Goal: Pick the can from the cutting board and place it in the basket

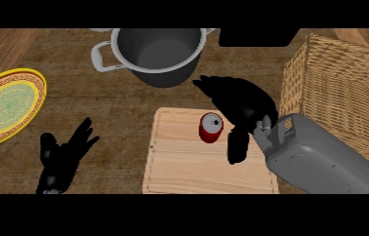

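The red can (pixel 211 127) is standing upright on the board (pixel 202 167), no label readable, while the right hand (pixel 241 106) is arching just beside it with fingers relaxed, holding nothing, probably to grasp it for the basket (pixel 328 88); the left hand (pixel 65 157) is resting with released fingers.

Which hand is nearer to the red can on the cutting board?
Right. The right hand is open just beside the can, on its right; the left hand rests open, far to its left.
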`<state>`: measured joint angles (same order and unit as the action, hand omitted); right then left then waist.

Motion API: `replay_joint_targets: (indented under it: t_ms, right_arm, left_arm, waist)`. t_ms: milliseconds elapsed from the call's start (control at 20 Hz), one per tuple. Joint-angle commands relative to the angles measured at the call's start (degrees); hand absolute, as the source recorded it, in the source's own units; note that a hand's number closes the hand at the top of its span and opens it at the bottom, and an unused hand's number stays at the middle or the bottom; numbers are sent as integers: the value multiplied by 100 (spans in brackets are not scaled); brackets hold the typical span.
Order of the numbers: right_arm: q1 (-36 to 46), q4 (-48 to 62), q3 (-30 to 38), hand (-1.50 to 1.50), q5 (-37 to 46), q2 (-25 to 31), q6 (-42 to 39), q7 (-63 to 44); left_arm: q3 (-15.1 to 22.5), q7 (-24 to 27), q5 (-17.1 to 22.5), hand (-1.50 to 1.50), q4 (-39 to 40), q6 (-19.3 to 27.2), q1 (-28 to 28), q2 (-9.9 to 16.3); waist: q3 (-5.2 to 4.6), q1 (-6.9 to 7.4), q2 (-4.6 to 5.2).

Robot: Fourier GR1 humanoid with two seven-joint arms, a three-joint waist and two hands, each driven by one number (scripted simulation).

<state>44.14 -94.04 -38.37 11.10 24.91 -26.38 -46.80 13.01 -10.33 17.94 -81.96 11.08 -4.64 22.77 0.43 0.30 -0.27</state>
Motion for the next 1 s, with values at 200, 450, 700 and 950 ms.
replay_joint_targets:
  t_ms: [200,450,700,950]
  right_arm:
    - [-514,130,-75,-150,792,-341,118,377]
    - [-565,192,110,-150,1090,-591,7,413]
    - [-523,753,251,-150,1405,-879,9,814]
    - [-759,1398,11,-150,1998,-1199,332,1213]
  left_arm:
    - [160,-166,-293,0,105,98,-386,-205]
    - [-29,-555,-243,0,-93,8,-224,-121]
    - [-83,-512,-409,0,188,-3,7,-264]
    - [-128,-260,-436,0,11,-137,-356,-303]
  waist:
    - [-41,0,23]
    - [-42,-8,20]
    - [-42,-6,28]
    - [-42,35,33]
